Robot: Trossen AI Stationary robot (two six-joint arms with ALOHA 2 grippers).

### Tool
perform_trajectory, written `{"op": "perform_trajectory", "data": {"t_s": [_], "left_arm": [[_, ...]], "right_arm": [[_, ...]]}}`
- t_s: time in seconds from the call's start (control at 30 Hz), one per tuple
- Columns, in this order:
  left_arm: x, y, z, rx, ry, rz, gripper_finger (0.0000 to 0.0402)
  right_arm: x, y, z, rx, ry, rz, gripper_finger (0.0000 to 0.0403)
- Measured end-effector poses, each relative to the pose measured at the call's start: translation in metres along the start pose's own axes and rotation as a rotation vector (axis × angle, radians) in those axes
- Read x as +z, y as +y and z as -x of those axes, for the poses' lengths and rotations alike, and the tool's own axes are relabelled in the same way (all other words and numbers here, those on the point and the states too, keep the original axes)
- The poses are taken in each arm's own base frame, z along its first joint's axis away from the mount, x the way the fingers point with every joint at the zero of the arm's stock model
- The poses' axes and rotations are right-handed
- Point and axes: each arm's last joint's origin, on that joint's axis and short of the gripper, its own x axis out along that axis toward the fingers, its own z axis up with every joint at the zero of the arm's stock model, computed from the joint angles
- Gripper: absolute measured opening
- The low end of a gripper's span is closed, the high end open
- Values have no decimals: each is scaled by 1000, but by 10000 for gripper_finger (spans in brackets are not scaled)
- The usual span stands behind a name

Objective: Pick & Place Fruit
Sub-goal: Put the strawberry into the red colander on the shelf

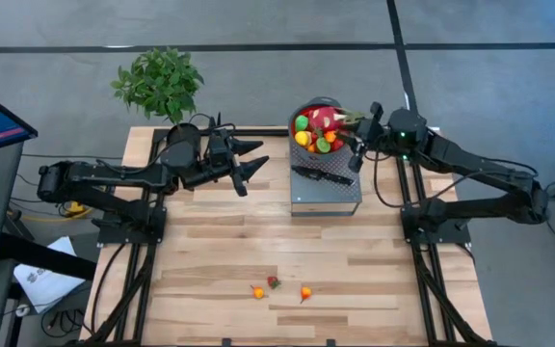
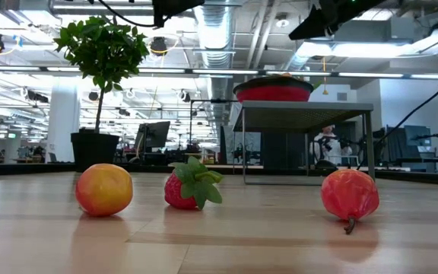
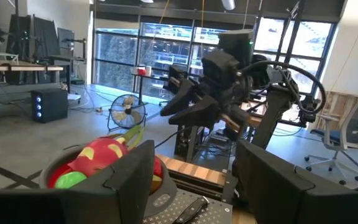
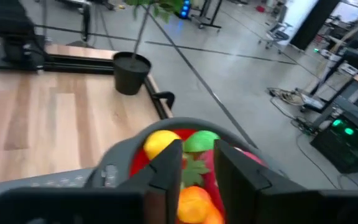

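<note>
The right gripper (image 1: 356,145) is hanging just over the bowl (image 1: 302,108) at the table's (image 1: 210,260) far edge, its fingers (image 4: 166,171) a narrow gap apart and holding nothing visible. The bowl, on a grey stand (image 1: 326,193), is heaped with fruit (image 1: 314,135), the dragon fruit (image 1: 324,119) on top. Three more fruits are lying near the near edge: an orange one (image 2: 103,189), a strawberry (image 2: 191,186) and a red one (image 2: 350,195). The left gripper (image 1: 249,166) is waiting left of the stand, jaws apart and empty.
</note>
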Motion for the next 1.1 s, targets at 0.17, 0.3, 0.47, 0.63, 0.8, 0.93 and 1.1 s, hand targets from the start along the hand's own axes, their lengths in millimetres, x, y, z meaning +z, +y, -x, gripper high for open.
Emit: {"op": "perform_trajectory", "data": {"t_s": [0.17, 0.3, 0.47, 0.63, 0.8, 0.93, 1.1], "left_arm": [[0, 0, 0, -1, 0, 1, 218], [0, 0, 0, -2, 1, 19, 218], [-1, -6, 1, -25, 7, 66, 218], [-2, -19, 5, -78, 16, 76, 218], [-4, -38, 11, -152, 30, 86, 218], [-5, -56, 19, -225, 43, 96, 218], [-9, -78, 29, -278, 59, 107, 218]], "right_arm": [[1, 13, 1, 63, 6, 13, 50], [1, 24, 3, 118, 26, -38, 20], [4, 40, 7, 194, 28, -52, 5], [8, 59, 13, 282, 7, -54, 5], [12, 76, 21, 366, -14, -37, 3], [15, 88, 27, 421, -22, -52, 1], [17, 101, 35, 459, -27, -57, 2]]}}
